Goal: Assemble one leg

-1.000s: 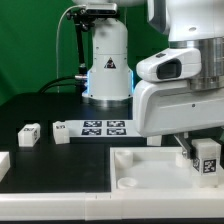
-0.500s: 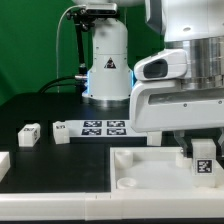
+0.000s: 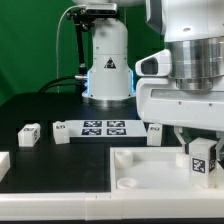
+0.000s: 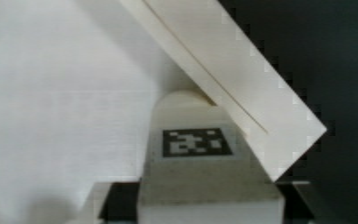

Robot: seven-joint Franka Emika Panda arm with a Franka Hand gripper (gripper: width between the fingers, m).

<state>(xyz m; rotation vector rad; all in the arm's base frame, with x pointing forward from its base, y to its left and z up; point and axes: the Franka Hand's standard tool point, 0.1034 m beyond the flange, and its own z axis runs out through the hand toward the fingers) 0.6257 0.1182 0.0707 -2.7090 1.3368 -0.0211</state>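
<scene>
My gripper point(image 3: 201, 148) is shut on a leg point(image 3: 204, 160), a small white block with a black-and-white tag on its face. It holds the leg upright over the near right corner of the white square tray point(image 3: 140, 172). In the wrist view the leg point(image 4: 197, 140) fills the space between my two dark fingers point(image 4: 119, 202), with the tray's raised rim point(image 4: 229, 70) running diagonally beyond it. I cannot tell whether the leg touches the tray.
Three more legs lie on the black table: one point(image 3: 28, 133) at the exterior view's left, one point(image 3: 60, 130) beside the marker board point(image 3: 103, 127), one point(image 3: 154, 132) behind the tray. A white part point(image 3: 3, 162) shows at the left edge. The robot base point(image 3: 106, 60) stands behind.
My wrist has turned and the arm housing has shifted to the exterior view's right, uncovering the leg behind the tray. The held leg has stayed in about the same place.
</scene>
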